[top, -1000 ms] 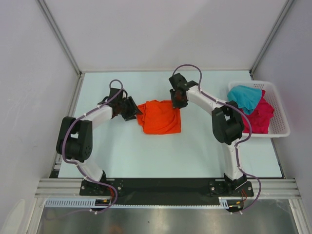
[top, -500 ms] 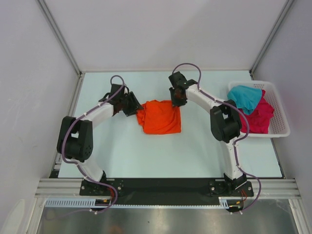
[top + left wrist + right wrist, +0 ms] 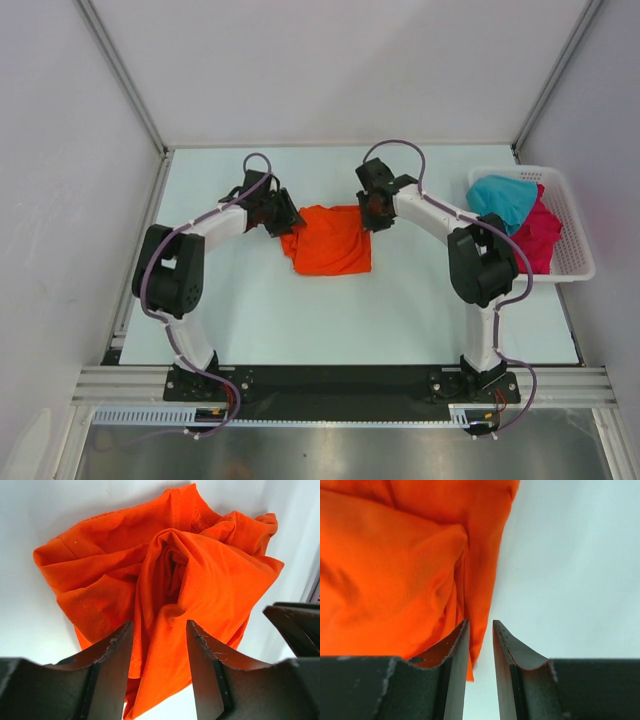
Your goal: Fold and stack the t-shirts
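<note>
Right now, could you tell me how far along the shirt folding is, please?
Done: nothing stacked. The orange t-shirt lies bunched, only roughly squared, mid-table. In hand: the left gripper straddles a fold at its left edge, the right gripper sits at its far right corner; grips unclear. Left: the teal t-shirt and pink t-shirt, crumpled in the white basket.

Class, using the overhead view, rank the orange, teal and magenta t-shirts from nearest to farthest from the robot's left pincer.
From the left pincer:
1. Orange t-shirt, right beside it, centre of view.
2. Teal t-shirt, far right, in the white basket, towards its left part.
3. Magenta t-shirt, same basket, partly under and beyond the teal one.
</note>
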`<control>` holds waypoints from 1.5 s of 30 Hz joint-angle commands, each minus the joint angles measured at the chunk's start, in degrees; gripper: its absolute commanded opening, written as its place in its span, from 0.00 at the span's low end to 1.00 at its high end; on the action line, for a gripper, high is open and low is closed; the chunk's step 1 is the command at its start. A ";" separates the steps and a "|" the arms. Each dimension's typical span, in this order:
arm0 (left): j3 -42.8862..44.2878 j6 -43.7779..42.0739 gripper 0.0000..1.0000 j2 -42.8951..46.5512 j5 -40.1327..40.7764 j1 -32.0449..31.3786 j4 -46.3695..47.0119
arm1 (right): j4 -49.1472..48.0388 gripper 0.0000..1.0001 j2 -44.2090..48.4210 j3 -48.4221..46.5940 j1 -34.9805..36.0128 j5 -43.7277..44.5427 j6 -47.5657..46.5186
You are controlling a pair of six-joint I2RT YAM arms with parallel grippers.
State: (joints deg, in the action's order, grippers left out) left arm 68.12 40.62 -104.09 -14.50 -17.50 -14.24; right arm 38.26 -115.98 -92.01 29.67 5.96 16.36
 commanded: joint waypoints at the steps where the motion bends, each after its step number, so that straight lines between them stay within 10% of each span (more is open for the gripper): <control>1: 3.16 1.04 0.52 -1.81 0.97 -1.05 1.50 | -2.75 0.31 6.12 3.66 0.65 -0.24 1.13; 18: 7.29 1.57 0.49 -6.56 0.53 -2.02 2.11 | -4.42 0.30 4.80 6.67 1.62 -1.30 2.36; 25: 7.38 1.92 0.00 -7.26 0.09 -2.02 3.08 | -4.77 0.30 3.84 6.14 1.97 -1.74 2.54; 35: 6.85 1.57 0.00 -7.09 0.70 -2.02 3.25 | -7.32 0.29 1.64 8.24 2.15 -3.67 3.68; 38: 6.85 1.48 0.00 -7.09 0.79 -2.02 3.17 | -8.11 0.22 1.02 8.95 2.32 -4.20 3.85; 39: 6.85 1.48 0.00 -7.00 0.88 -2.02 3.08 | -8.38 0.00 0.67 9.12 2.32 -4.20 3.77; 45: 6.68 0.95 0.00 -6.83 1.58 -1.93 2.55 | -9.87 0.00 1.64 11.41 2.32 -2.71 3.94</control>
State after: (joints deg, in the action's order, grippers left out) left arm 73.30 42.11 -111.46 -14.11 -19.18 -12.97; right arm 30.52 -114.80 -81.80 31.66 2.22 19.86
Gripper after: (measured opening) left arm 0.009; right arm 0.010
